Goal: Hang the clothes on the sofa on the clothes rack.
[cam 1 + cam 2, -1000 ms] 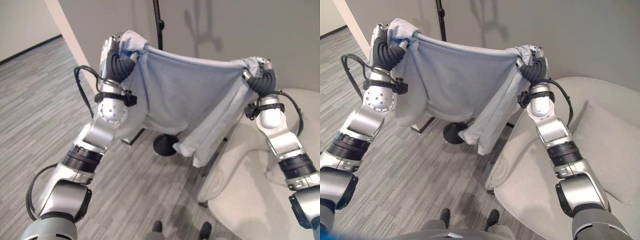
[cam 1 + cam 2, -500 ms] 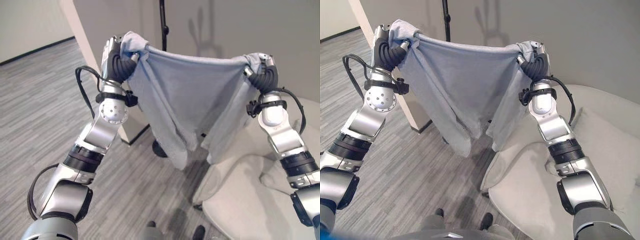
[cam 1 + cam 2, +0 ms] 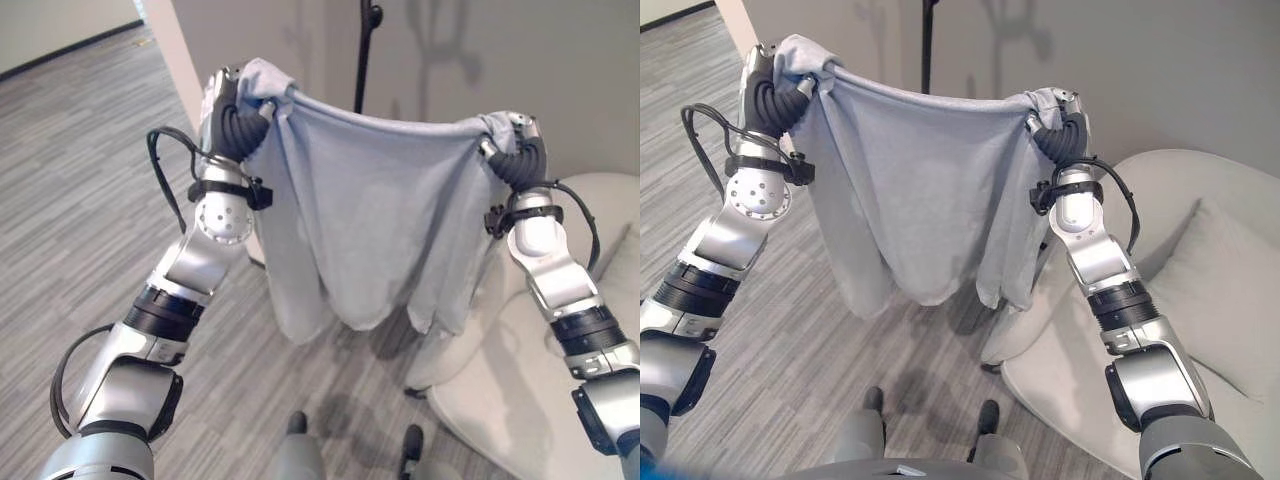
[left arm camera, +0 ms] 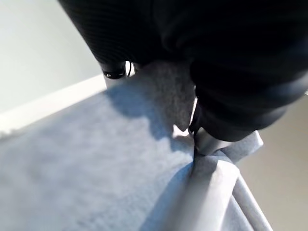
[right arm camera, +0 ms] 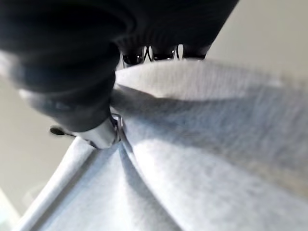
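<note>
I had the grey garment (image 3: 920,190) lifted off the sofa (image 3: 1200,300), stretched between the left hand (image 3: 775,85) and right hand (image 3: 1058,125), both clenched on its top edge. Hanging it on the rack pole (image 3: 365,55) behind remained.

We seem to stand in a plain living room or showroom: grey plank floor (image 3: 80,150), bare grey wall (image 3: 1160,70), a pale sofa (image 3: 1220,300) and a black rack pole (image 3: 366,55).
</note>
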Tool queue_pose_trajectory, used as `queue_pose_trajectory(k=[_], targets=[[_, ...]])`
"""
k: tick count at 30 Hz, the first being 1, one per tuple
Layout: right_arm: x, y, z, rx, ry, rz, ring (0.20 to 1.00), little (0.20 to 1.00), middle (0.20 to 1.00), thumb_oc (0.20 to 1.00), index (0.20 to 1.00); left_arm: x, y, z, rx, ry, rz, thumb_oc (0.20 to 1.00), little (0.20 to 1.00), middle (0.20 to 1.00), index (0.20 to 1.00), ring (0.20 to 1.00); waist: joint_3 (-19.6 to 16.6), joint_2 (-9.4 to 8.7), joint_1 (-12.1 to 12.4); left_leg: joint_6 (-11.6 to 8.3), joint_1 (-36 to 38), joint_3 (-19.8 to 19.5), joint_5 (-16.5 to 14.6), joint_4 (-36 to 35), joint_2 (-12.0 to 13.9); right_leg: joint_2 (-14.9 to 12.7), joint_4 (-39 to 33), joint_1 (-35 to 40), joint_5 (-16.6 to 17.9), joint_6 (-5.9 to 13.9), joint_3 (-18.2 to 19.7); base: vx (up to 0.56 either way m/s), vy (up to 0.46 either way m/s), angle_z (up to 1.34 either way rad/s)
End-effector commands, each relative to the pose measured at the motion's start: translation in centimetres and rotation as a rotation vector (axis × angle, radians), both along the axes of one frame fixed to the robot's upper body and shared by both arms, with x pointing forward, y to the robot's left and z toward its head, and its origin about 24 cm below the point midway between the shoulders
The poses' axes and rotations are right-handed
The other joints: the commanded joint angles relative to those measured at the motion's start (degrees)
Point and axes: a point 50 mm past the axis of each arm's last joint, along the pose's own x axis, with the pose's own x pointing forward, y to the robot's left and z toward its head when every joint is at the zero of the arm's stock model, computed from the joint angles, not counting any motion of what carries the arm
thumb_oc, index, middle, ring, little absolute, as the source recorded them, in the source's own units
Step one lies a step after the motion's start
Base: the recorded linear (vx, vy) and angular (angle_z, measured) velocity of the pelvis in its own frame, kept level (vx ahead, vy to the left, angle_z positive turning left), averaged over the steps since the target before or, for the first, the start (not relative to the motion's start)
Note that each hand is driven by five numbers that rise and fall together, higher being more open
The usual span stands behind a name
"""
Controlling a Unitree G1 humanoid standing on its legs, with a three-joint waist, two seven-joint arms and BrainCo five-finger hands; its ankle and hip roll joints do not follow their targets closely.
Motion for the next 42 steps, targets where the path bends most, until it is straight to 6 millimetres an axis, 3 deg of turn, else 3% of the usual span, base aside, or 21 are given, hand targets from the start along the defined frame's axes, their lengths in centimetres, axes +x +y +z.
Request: queue_pose_trajectory(k=[1,3,5,6,8,11,14,21,30,35,40,42], targets=[[-0.6,-1.3,3.5,-0.080,-0.134,-0.050,0.200,0.200,0.200,0.200,0.200,-0.5,-0.4,2.6,0.032,-0.110,-0.024,0.200,0.200,0.200,0.200,0.200,-8.9,2.06,0.3,-3.72,5.8,2.1,7.8,-18.8,3.4,-7.6,2.7,7.0,-5.6,10.38,-2.6,0.10,0.372,-0.48],[-0.6,-1.1,3.5,-0.062,-0.138,-0.049,0.200,0.200,0.200,0.200,0.200,-0.5,-0.3,2.8,0.036,-0.115,-0.020,0.200,0.200,0.200,0.200,0.200,-9.0,1.70,0.7,-2.60,7.1,4.2,6.8,-18.9,2.1,-9.5,5.1,5.6,-3.2,10.38,-4.2,0.08,0.330,-0.60],[-0.6,-1.0,3.4,-0.053,-0.136,-0.043,0.200,0.200,0.200,0.200,0.200,-0.6,-0.3,2.8,0.038,-0.117,-0.018,0.200,0.200,0.200,0.200,0.200,-8.9,1.52,0.9,-1.98,7.7,5.0,6.5,-19.1,1.6,-9.9,6.2,5.3,-3.6,10.38,-5.1,0.04,0.236,-0.65],[-0.7,-0.8,3.5,-0.047,-0.144,-0.031,0.200,0.200,0.200,0.200,0.200,-0.7,-0.3,2.9,0.046,-0.123,-0.017,0.200,0.200,0.200,0.200,0.200,-8.2,1.11,0.7,-0.98,8.6,5.2,6.2,-19.4,0.5,-7.7,9.5,3.7,-4.9,9.37,-4.3,0.03,0.239,-0.64],[-0.6,-1.0,3.9,-0.049,-0.153,-0.034,0.200,0.200,0.200,0.200,0.200,-0.8,-0.3,2.8,0.048,-0.122,-0.022,0.200,0.200,0.200,0.200,0.200,-7.8,1.04,0.9,-0.41,8.9,5.6,6.3,-19.8,-0.4,-4.4,8.4,2.7,-6.9,8.57,-4.0,0.04,0.203,-0.37],[-0.5,-0.8,4.6,-0.057,-0.180,-0.031,0.200,0.200,0.200,0.200,0.200,-0.7,-0.3,2.7,0.032,-0.123,-0.021,0.200,0.200,0.200,0.200,0.200,-6.9,1.11,1.5,0.21,9.7,5.8,6.3,-20.1,-1.8,-0.1,5.0,-0.4,-7.3,7.35,-5.4,0.02,0.056,-0.23],[-0.6,-1.7,4.8,-0.066,-0.184,-0.062,0.200,0.200,0.200,0.200,0.200,-0.7,-0.7,2.7,0.031,-0.125,-0.034,0.200,0.200,0.200,0.200,0.200,-6.0,0.75,0.9,0.31,9.2,4.2,6.1,-18.8,-3.0,2.6,1.2,0.5,-7.8,7.13,-1.8,0.07,-0.032,0.01],[-0.7,-2.4,4.3,-0.081,-0.159,-0.078,0.200,0.200,0.200,0.200,0.200,-0.6,-0.7,2.0,0.012,-0.101,-0.043,0.200,0.200,0.200,0.200,0.200,-7.7,1.65,0.1,-0.70,12.8,3.3,5.8,-21.1,-1.9,3.8,-3.9,4.6,-5.8,7.03,-3.0,0.12,-0.085,0.39],[-0.6,-2.5,3.4,-0.074,-0.123,-0.063,0.200,0.200,0.200,0.200,0.200,-0.6,-0.2,1.1,-0.016,-0.068,-0.032,0.200,0.200,0.200,0.200,0.200,-8.4,2.27,-0.6,-2.99,15.5,2.9,7.3,-24.0,1.0,5.6,-4.4,6.7,-8.0,6.48,-5.2,0.05,-0.086,0.07],[-0.7,-2.8,3.4,-0.075,-0.124,-0.072,0.200,0.200,0.200,0.200,0.200,-0.7,-0.2,1.0,-0.038,-0.069,-0.036,0.200,0.200,0.200,0.200,0.200,-7.5,2.18,-1.1,-3.64,13.4,3.0,8.1,-22.2,1.2,5.5,-4.4,6.5,-8.1,6.27,-6.4,-0.02,-0.026,0.17],[-0.7,-3.0,3.4,-0.081,-0.122,-0.082,0.200,0.200,0.200,0.200,0.200,-0.6,-0.7,0.7,-0.042,-0.061,-0.054,0.200,0.200,0.200,0.200,0.200,-7.9,2.29,-1.4,-3.01,12.7,4.9,7.2,-21.3,0.7,4.8,-4.4,7.1,-7.8,6.48,-7.4,0.00,0.055,0.17],[-0.5,-2.9,3.6,-0.092,-0.120,-0.086,0.200,0.200,0.200,0.200,0.200,-0.6,-0.6,0.9,-0.032,-0.060,-0.054,0.200,0.200,0.200,0.200,0.200,-8.3,2.21,-1.2,-1.91,13.0,5.1,6.1,-21.3,-0.2,3.6,-4.4,7.0,-6.9,7.20,-7.2,0.04,0.162,0.01]])
